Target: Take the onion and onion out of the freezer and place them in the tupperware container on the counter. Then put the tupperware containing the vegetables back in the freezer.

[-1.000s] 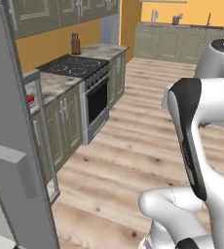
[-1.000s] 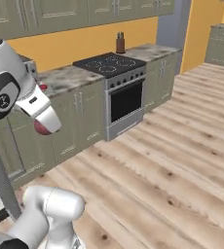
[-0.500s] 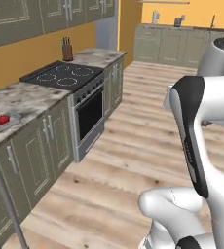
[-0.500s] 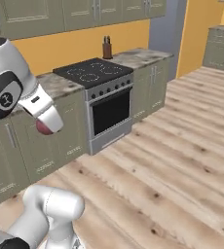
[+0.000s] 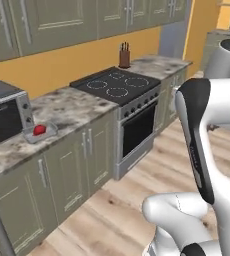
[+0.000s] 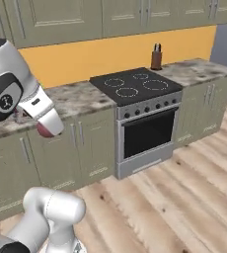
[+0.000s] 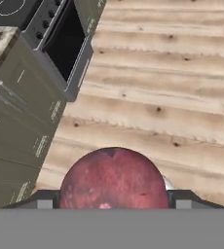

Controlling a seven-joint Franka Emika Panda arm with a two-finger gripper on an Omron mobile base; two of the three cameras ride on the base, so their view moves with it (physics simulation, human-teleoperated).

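Base has swung round: freezer gone from view, counter now ahead of you. Gripper clamped on dull red onion, above floor. Brighter onion already in tupperware container beside toaster oven. Second drop-off looks next.

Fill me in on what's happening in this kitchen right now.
The robot's tool is shut on a dull red onion, carried above the wood floor near the oven. A brighter red onion already sits in the grey tupperware container on the counter, beside the toaster oven. The held onion has yet to join it.
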